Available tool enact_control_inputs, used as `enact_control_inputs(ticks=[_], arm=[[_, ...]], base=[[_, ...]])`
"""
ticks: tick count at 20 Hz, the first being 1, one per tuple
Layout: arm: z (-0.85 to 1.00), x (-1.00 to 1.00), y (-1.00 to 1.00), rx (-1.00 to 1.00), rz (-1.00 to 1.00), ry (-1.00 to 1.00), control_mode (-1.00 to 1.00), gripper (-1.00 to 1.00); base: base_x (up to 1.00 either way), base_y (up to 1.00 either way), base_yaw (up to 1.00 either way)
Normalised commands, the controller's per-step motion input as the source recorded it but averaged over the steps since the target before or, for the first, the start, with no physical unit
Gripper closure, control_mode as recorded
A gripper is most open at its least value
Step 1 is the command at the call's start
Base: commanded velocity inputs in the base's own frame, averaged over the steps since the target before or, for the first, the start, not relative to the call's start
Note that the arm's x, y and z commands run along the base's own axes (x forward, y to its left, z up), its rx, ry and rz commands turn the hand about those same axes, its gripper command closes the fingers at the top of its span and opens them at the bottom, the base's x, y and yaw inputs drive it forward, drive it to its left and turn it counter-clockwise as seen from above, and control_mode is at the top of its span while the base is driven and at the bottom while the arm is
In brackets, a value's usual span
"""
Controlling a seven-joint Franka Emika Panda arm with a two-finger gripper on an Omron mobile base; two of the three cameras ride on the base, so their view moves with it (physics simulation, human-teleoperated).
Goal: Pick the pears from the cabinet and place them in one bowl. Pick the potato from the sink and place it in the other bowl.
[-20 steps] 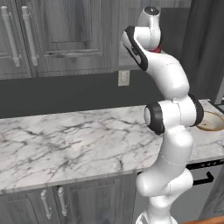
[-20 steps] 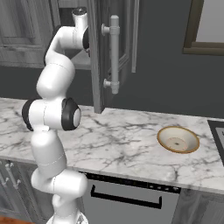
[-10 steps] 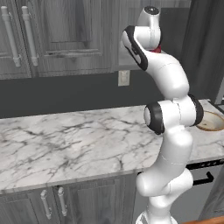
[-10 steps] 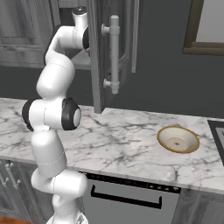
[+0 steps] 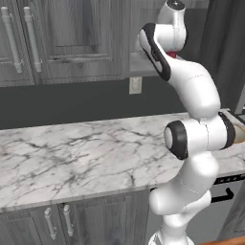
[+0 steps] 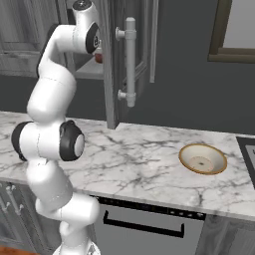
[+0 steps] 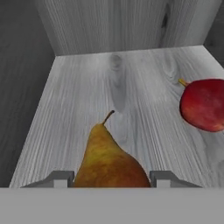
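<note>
Gripper is inside the cabinet, fingers apart w/ the brown pear sitting btwn the tips on the shelf. Pear's long axis runs straight ahead of the gripper, stem pointing away. Can't tell if pads touch it yet. Red pear lies ahead-right, well apart. Tan bowl on the surface.

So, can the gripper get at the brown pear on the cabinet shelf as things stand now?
Probably yes. In the hand view the brown pear lies between the two fingertips of the gripper, nothing stands between them, and the red pear sits apart to one side.
</note>
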Motion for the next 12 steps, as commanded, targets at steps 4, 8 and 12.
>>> enact_control_inputs(ticks=[4,8,12], arm=[[0.30,-0.88,0.00,0.00,0.00,-0.14,-1.00,1.00],[0.36,-0.89,0.11,0.00,0.00,-0.14,-1.00,1.00],[0.15,-0.97,0.29,0.00,0.00,-0.03,-1.00,1.00]], base=[[0.00,0.00,0.00],[0.00,0.00,0.00],[0.00,0.00,0.00]])
